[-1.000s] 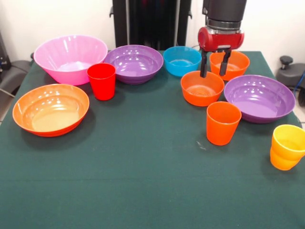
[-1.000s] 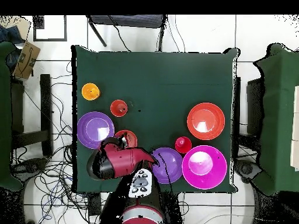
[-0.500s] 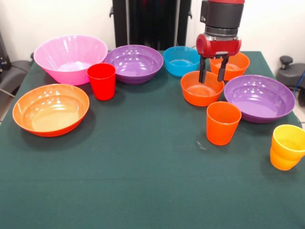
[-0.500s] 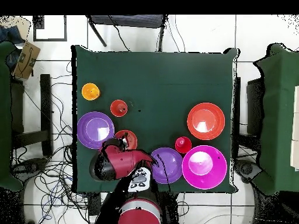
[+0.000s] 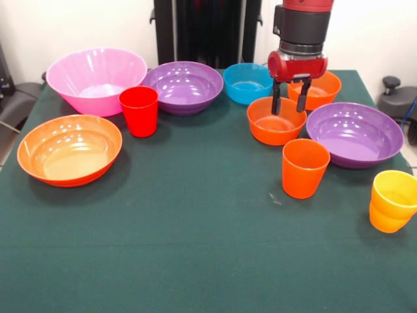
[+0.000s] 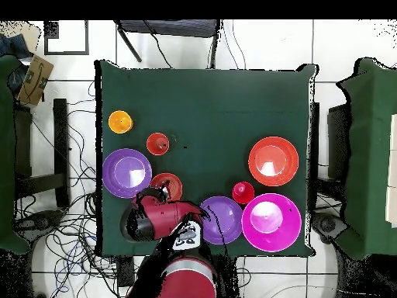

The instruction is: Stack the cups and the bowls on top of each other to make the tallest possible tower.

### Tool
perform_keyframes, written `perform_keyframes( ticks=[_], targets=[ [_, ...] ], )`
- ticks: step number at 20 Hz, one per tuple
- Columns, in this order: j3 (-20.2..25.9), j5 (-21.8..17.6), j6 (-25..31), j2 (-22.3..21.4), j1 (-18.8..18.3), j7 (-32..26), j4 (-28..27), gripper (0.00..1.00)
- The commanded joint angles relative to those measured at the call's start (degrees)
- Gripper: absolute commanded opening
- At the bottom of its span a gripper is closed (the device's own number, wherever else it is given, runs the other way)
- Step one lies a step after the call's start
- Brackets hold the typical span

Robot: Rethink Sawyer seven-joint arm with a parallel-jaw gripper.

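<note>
Orange small bowl (image 5: 276,121) sits on the table (image 5: 195,215), nothing stacked yet. Gripper (image 5: 288,104) hangs over its far rim, fingers parted and empty, seemingly placed to pinch that rim.

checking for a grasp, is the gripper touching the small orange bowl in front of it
Cannot tell. In the front view the gripper overlaps the small orange bowl rim, with no gap or contact plain.

arm (image 5: 303,19): comes down from above, wrist vertical
gripper (image 5: 288,104): points straight down, fingers (image 5: 276,101) parted, empty
</note>
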Motion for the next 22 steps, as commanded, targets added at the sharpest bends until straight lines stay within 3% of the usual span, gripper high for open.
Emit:
perform_keyframes(
  ticks=[1, 6, 22],
  targets=[
    [7.29, -3.17, 2.4, 0.85, -2.47, 7.11, 2.88, 1.0],
    [10.68, -2.71, 4.59, 0.25, -4.77, 7.0, 4.33, 1.0],
    [10.95, -0.54, 3.94, 1.38, -2.63, 8.58, 4.98, 1.0]
  ],
)
